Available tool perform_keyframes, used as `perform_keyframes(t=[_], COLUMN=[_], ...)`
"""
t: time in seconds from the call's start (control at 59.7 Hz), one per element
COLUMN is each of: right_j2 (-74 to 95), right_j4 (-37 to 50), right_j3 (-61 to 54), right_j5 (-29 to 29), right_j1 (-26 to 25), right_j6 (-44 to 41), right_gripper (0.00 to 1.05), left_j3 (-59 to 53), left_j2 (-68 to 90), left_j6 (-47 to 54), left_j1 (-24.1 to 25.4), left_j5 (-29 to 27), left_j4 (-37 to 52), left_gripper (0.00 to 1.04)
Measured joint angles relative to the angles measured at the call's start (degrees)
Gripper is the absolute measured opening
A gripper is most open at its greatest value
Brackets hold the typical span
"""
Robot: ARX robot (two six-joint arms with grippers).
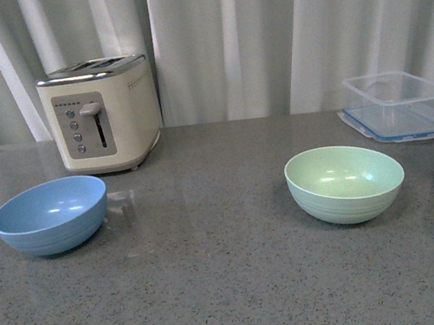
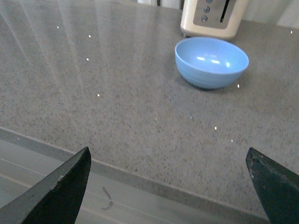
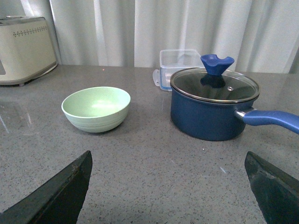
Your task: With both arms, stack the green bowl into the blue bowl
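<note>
Front view: we are seeing the blue bowl (image 1: 51, 215) sitting upright just in front of the toaster (image 1: 101, 115), and the green bowl (image 1: 345, 183) resting well to the toaster's right. Our left gripper (image 2: 167, 153) and right gripper (image 3: 167, 155) are both hanging spread wide, grasping nothing. The left one is seemingly hovering over the counter (image 1: 222, 295) edge, far from the toaster.

I see a grey speckled counter (image 1: 222, 295), glossy, with soft light streaking across it. Behind it hang pale pleated curtains (image 1: 245, 32).
</note>
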Motion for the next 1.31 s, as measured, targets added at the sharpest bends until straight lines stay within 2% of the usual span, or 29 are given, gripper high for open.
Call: perform_keyframes(t=[0.318, 0.553, 0.939, 1.307], right_j2=[0.00, 0.00, 0.00, 0.00], right_j4=[0.00, 0.00, 0.00, 0.00], right_j3=[0.00, 0.00, 0.00, 0.00], right_j5=[-0.02, -0.02, -0.02, -0.02], right_j1=[0.00, 0.00, 0.00, 0.00], right_j6=[0.00, 0.00, 0.00, 0.00], right_gripper=[0.95, 0.95, 0.95, 0.95], left_j3=[17.75, 34.82, 53.24, 63.54], left_j2=[22.75, 40.00, 64.50, 80.13], left_j6=[-4.22, -10.56, -18.58, -19.39], left_j1=[9.84, 13.49, 12.22, 7.76], left_j5=[9.88, 15.43, 20.61, 17.46], left_j4=[4.59, 2.95, -5.68, -8.41], left_gripper=[0.98, 0.98, 0.98, 0.98])
